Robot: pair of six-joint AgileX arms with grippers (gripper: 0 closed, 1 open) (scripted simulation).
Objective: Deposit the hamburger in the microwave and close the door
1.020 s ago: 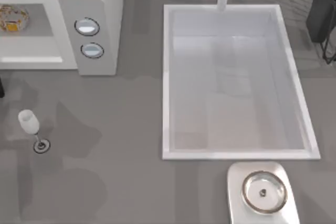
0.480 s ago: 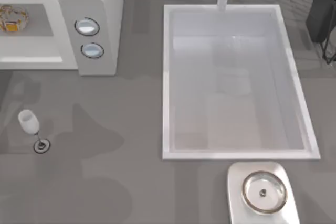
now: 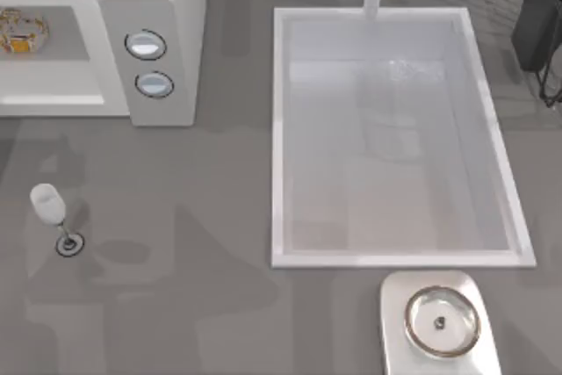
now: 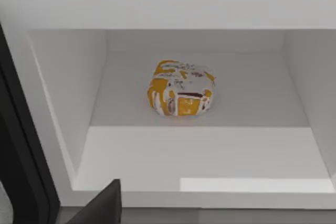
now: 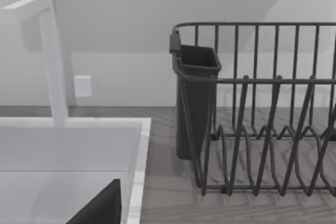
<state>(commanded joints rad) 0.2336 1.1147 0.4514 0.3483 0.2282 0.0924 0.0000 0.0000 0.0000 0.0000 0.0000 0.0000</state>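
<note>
Left gripper (image 4: 100,205): dark tip barely visible at the microwave (image 3: 167,6) opening; jaw state cannot be told, nothing seen in its grasp. Hamburger (image 4: 181,87) sits alone on the cavity floor, toward the back, at the table's far-left corner. Right gripper (image 5: 102,205) near the sink (image 5: 139,150) rim beside the dish rack (image 5: 257,108).

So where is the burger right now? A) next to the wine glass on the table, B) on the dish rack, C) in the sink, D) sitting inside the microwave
D. The hamburger lies on the floor of the microwave cavity, seen straight in through the open front; no gripper is touching it.
</note>
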